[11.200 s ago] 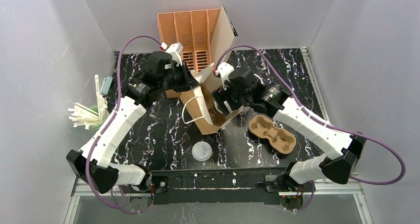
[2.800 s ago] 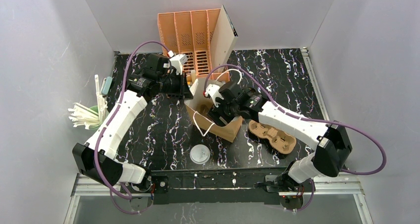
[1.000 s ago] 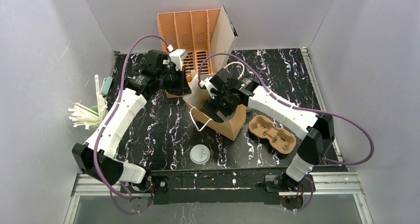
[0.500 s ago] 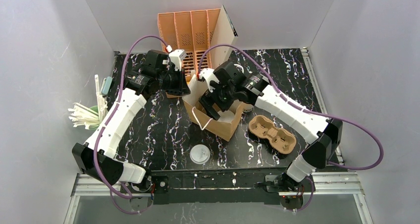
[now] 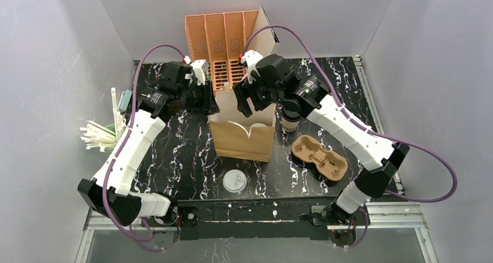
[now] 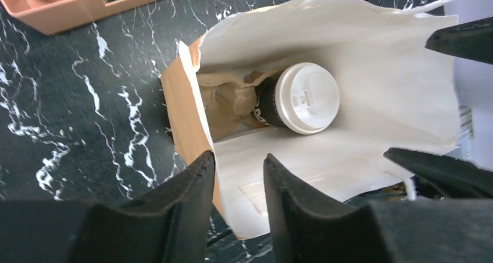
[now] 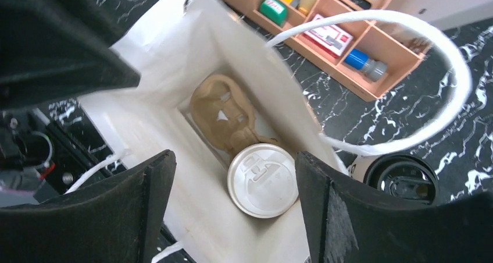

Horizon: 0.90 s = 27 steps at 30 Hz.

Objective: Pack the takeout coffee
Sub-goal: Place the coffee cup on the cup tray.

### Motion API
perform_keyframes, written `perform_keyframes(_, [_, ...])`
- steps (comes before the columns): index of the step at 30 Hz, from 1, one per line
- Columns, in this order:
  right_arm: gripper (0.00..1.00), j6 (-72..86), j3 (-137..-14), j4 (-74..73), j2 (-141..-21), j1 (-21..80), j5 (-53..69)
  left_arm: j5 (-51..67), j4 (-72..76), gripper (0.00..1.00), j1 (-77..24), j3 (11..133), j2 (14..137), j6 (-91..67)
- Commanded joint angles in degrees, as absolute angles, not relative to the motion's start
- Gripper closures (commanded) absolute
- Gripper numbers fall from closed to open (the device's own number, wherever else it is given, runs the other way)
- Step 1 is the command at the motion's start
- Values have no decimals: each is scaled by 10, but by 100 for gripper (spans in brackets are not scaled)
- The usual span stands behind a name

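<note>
The takeout coffee [image 5: 289, 122] stands on the table [image 5: 192, 152] just right of the bag [image 5: 241, 141]. I judge it light and crushable, so I would hold its sides softly. My right tool [image 7: 232, 164] is spread wide and empty, and my left tool [image 6: 238, 158] is slightly parted at the bag wall.

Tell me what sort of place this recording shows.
Probably a mock café takeout counter in a white-walled test booth: a paper bag holding a lidded cup, a pulp cup carrier, and an orange condiment organizer.
</note>
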<state>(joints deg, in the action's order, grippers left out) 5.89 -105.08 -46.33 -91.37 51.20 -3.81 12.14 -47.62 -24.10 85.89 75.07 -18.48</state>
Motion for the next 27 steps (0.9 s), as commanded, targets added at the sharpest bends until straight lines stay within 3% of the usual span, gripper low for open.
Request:
perform_keyframes(1, [19, 151, -1095, -470, -867, 510, -123, 110, -503, 57, -240, 866, 719, -193])
perform_keyframes(8, [24, 239, -1101, -580, -854, 509, -271, 99, -503, 34, -240, 942, 748, -115])
perform_keyframes(11, [32, 284, -1100, -624, -856, 507, -292, 133, -501, 3, -239, 992, 785, -83])
perform_keyframes(17, [40, 336, -1048, -626, -845, 503, -254, 256, -489, 3, -237, 1052, 852, 28])
perform_keyframes(27, [55, 369, -999, -597, -862, 482, -229, 295, -438, 15, -237, 1064, 921, 141])
